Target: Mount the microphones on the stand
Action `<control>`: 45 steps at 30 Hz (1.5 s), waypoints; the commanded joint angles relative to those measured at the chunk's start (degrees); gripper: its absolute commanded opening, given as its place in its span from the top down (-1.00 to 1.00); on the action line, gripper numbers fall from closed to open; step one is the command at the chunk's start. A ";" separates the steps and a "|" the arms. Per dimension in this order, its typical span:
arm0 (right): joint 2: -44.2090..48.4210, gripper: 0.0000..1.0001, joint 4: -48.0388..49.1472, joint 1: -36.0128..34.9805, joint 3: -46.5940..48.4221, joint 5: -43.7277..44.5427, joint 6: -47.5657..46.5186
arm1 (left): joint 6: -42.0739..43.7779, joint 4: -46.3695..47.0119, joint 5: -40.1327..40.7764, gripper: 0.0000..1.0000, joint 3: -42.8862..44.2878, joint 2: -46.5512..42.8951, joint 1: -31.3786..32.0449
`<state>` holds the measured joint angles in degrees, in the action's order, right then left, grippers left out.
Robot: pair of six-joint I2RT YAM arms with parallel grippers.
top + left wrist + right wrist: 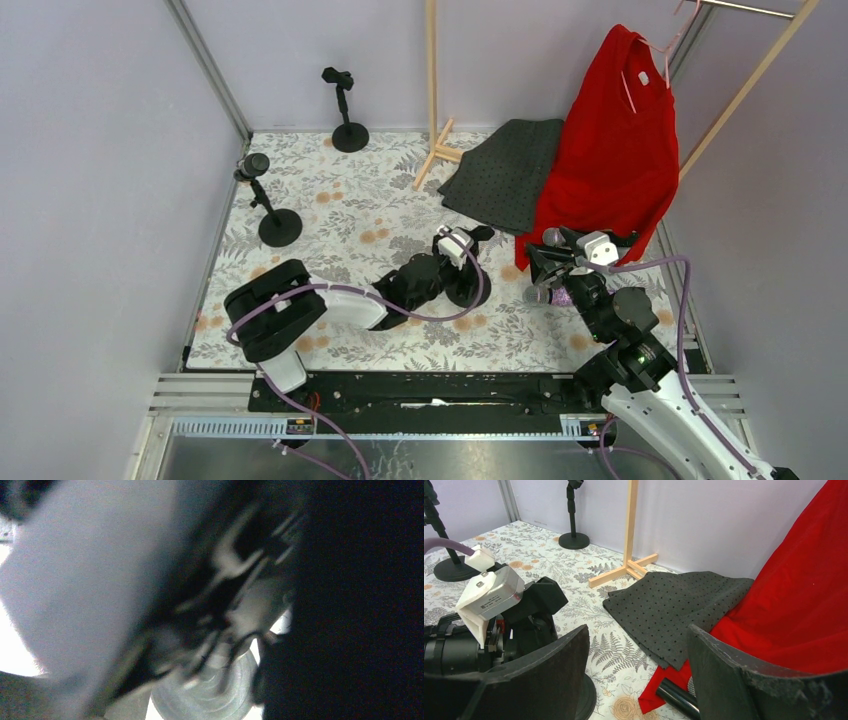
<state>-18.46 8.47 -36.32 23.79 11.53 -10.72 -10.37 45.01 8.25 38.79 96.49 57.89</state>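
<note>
The right end effector is open, jaws spread wide, near a black microphone lying on the worktop at the red garment hem. The state of the left end effector cannot be determined. A second microphone sits in the left stand.

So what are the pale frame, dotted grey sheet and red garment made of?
Pale frame: seemingly unfinished light wood, square-cut sticks. Dotted grey sheet: soft matte fabric, perhaps felt, lying folded. Red garment: matte cloth, likely cotton knit, draping.
</note>
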 commanded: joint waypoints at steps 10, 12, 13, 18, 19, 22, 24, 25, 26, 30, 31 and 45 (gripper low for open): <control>0.99 -0.53 2.19 -0.09 -0.52 1.32 -0.97 | 3.59 0.77 -0.46 -0.61 -11.23 -16.33 -0.04; 1.10 -0.54 2.07 -0.03 -0.50 1.30 -1.10 | 3.36 -0.99 1.81 -0.61 -13.37 -19.24 0.03; 1.08 -0.54 2.01 -0.11 -0.62 1.37 -1.08 | 2.99 -1.94 3.48 -0.61 -14.06 -20.41 0.03; 1.21 -0.54 1.83 -0.07 -0.69 1.19 -1.06 | 4.29 -4.91 15.17 -0.63 -12.13 -20.95 -1.54; 1.20 -0.54 1.74 -0.07 -0.68 1.18 -1.10 | 4.93 -6.25 16.23 -0.63 -9.98 -19.93 -2.99; 1.38 -0.54 1.47 -0.10 -0.74 1.50 -0.97 | 4.65 -8.40 16.69 -0.63 -2.69 -15.12 -9.19; 1.72 -0.54 1.29 -0.07 -0.76 1.78 -0.88 | 3.98 -7.48 14.37 -0.63 0.92 -12.25 -14.59; 1.84 -0.54 1.29 -0.10 -0.84 1.77 -0.85 | 3.93 -6.30 13.56 -0.63 2.63 -10.40 -17.10; 1.92 -0.54 1.26 -0.02 -0.93 1.72 -0.82 | 4.04 -5.46 13.24 -0.63 4.92 -8.46 -19.46; 1.81 -0.54 1.29 -0.07 -0.94 1.66 -0.84 | 5.57 -2.19 11.48 -0.64 13.62 0.26 -26.48; 1.81 -0.54 1.20 -0.05 -0.94 1.54 -0.85 | 5.65 -0.98 10.75 -0.64 15.46 2.55 -28.16; 1.50 -0.55 0.73 -0.06 -1.12 1.93 -1.45 | -0.09 0.43 -4.69 -0.63 45.53 31.95 -47.19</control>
<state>-17.04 8.40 -36.32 22.59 11.62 -11.11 -9.50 42.13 9.39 76.93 124.55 12.97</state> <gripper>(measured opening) 0.775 0.815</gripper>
